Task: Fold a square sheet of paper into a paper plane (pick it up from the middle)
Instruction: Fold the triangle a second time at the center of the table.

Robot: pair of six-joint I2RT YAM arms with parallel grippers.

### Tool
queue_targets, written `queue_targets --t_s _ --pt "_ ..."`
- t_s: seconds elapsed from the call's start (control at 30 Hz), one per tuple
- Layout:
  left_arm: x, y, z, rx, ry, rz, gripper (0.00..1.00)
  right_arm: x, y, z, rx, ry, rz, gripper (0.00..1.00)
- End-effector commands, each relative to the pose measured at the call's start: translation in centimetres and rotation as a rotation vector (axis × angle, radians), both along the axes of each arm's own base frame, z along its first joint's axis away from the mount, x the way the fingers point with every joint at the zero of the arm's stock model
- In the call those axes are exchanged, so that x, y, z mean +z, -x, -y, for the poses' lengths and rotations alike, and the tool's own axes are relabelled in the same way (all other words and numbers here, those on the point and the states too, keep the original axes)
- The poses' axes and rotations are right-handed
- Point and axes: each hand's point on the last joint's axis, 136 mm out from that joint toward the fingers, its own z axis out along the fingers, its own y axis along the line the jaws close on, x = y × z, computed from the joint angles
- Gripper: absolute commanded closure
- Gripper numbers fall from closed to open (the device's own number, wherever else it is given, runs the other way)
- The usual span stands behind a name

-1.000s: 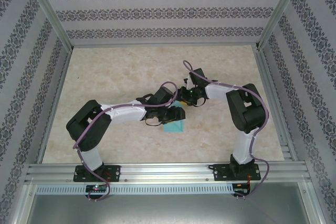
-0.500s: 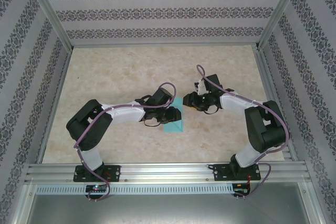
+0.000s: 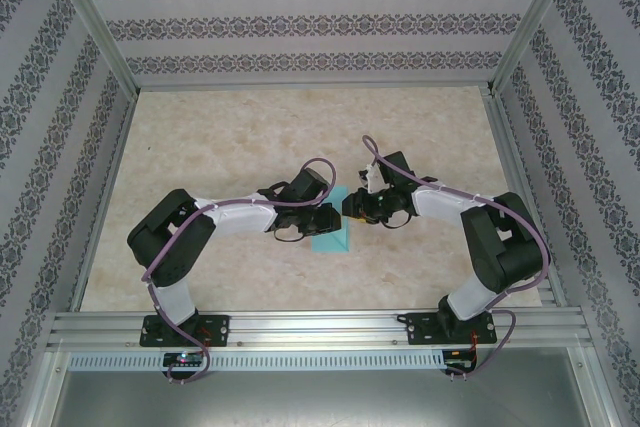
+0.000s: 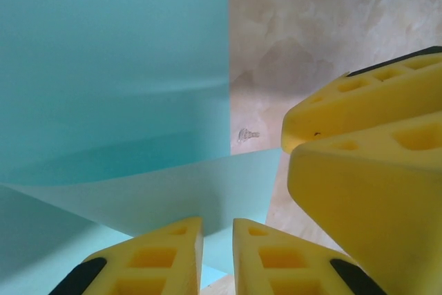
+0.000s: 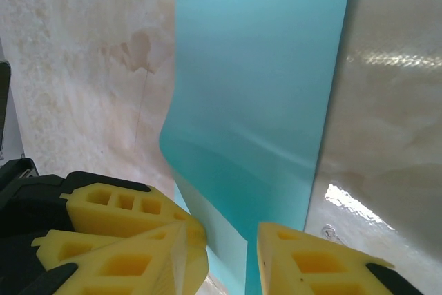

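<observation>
The square sheet of paper [image 3: 334,238] lies turquoise on the marble table, partly under both grippers. In the right wrist view the sheet [image 5: 262,81] looks like a long rectangle whose near edge curls up off the table. My left gripper [image 3: 331,219] hangs over it. In the left wrist view my left gripper [image 4: 217,224] has only a narrow slit between its yellow fingers, and a raised flap of the sheet [image 4: 173,191] runs into that slit. My right gripper [image 3: 351,209] sits right against it, and in its own view my right gripper [image 5: 231,233] stands open astride the lifted edge.
The marble tabletop [image 3: 230,137] has free room at the back and left. An aluminium frame [image 3: 300,325] runs along the near edge, and patterned walls close in the sides. A small screw [image 4: 247,134] lies on the table beside the sheet.
The right arm swung its elbow out to the right and its gripper came in low against the left gripper. Both grippers narrowed, the left one more. The sheet's edge is lifted between them.
</observation>
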Motion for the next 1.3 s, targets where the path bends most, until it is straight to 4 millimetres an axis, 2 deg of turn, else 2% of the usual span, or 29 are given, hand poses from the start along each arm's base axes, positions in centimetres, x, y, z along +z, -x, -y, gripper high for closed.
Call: queue_targets --t_s 0.0,0.33,0.8,1.27 --pt "-0.9 -0.6 -0.9 0.009 -0.029 0.013 0.81 0.1 0.4 -0.4 0.033 -0.017 0.019 0.70" --pt "-0.7 -0.8 -0.9 0.010 -0.031 0.018 0.82 -0.8 1.2 -0.4 0.061 0.021 -0.002 0.71" --pt "-0.6 -0.8 -1.0 0.013 -0.035 0.020 0.84 -1.3 1.0 -0.6 0.070 0.034 0.001 0.86" --pt "-0.8 -0.7 -1.1 0.012 -0.039 0.017 0.84 -1.4 0.4 -0.6 0.068 0.048 0.020 0.92"
